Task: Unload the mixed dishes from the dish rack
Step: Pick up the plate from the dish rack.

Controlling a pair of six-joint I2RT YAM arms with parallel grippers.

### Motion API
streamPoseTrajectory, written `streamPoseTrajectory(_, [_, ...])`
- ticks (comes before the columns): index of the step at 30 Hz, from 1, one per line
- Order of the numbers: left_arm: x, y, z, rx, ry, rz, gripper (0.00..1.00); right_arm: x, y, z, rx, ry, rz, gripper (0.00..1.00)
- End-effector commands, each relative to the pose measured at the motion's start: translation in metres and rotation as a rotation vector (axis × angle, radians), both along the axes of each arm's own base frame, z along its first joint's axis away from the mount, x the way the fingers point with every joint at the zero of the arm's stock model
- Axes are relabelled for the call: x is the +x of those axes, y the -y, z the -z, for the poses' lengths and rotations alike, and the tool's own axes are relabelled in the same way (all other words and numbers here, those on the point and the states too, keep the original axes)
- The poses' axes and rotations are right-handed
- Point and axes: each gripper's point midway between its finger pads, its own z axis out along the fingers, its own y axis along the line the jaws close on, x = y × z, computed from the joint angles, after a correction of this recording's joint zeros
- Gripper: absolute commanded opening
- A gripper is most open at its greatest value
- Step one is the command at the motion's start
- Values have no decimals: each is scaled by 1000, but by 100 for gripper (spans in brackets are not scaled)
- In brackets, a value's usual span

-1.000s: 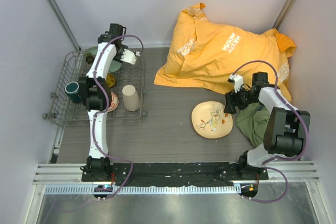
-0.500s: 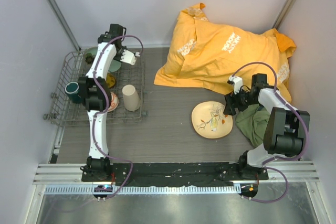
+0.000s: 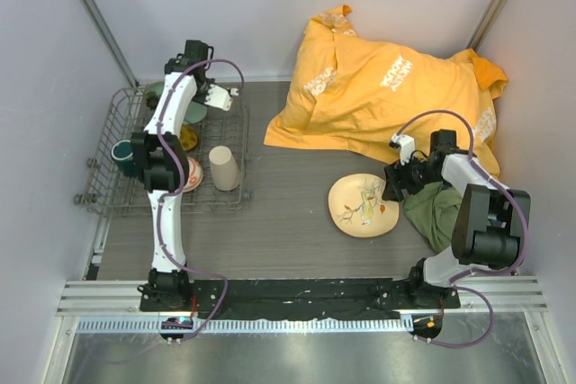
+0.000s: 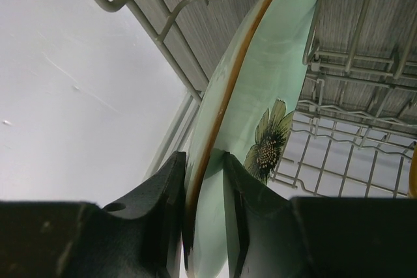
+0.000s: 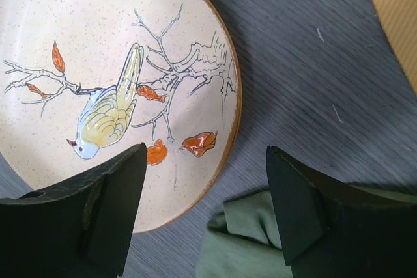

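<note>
Two small shifts over the last second. The left arm has leaned slightly leftward, with the left gripper [image 4: 203,167] kept at the far end of the dish rack [image 4: 163,24]. Its dark fingers are clamped on the brown-edged rim of the pale green flower-marked plate [image 4: 260,96], which stands on edge between the grey wire prongs. Judgement: the grasp is made and the lift has not begun.

The right gripper [image 5: 205,154] has crept toward the cream bird-painted plate [image 5: 98,63], jaws spread wide and empty. The speckled glazed rim lies beneath its left finger and a crumpled green cloth [image 5: 241,232] under its right.

On the near side of the left gripper, the beige handleless cup [image 3: 224,168] and dark green mug [image 3: 123,155] are racked.
</note>
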Motion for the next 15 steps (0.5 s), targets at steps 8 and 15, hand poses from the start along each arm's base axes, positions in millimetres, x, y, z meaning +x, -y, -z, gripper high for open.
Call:
streamPoseTrajectory(8, [11, 6, -145, -72, 395, 6, 0, 0, -6, -15, 13, 78, -27, 79])
streamPoseTrajectory(15, [2, 7, -172, -106, 447, -1, 0, -4, -8, -19, 16, 87, -33, 79])
